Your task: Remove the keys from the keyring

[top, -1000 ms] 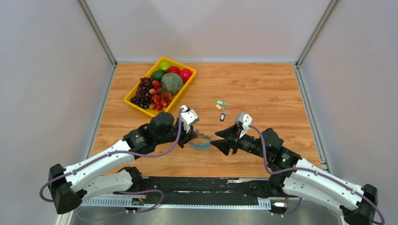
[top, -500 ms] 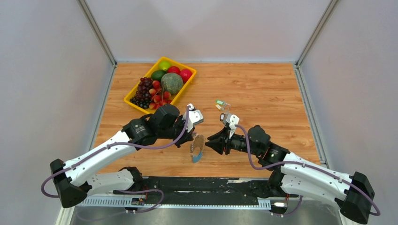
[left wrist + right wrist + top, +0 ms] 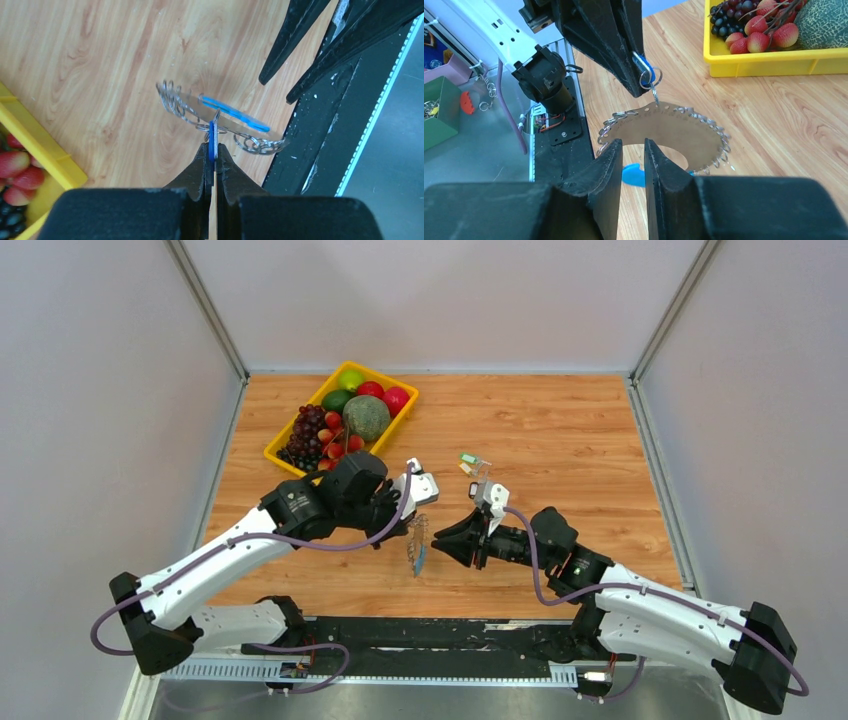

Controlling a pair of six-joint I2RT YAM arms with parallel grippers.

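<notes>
Beneath my left end effector (image 3: 212,150), clamped on a blue key (image 3: 212,134), hangs the keyring (image 3: 659,127); my right end effector (image 3: 632,145) waits nearby, fingers slightly apart.

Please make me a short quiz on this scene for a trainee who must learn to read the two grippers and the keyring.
1. True or false: the right gripper is shut on the keyring.
2. What is the left gripper clamped on? A) a green tag B) the blue tag that is joined to the keyring C) nothing
3. In a few words: where do the loose keys lie?

Key
1. False: its fingers are apart and short of the keyring.
2. B
3. On the table, beyond the right gripper and to the right of the yellow tray.
</notes>
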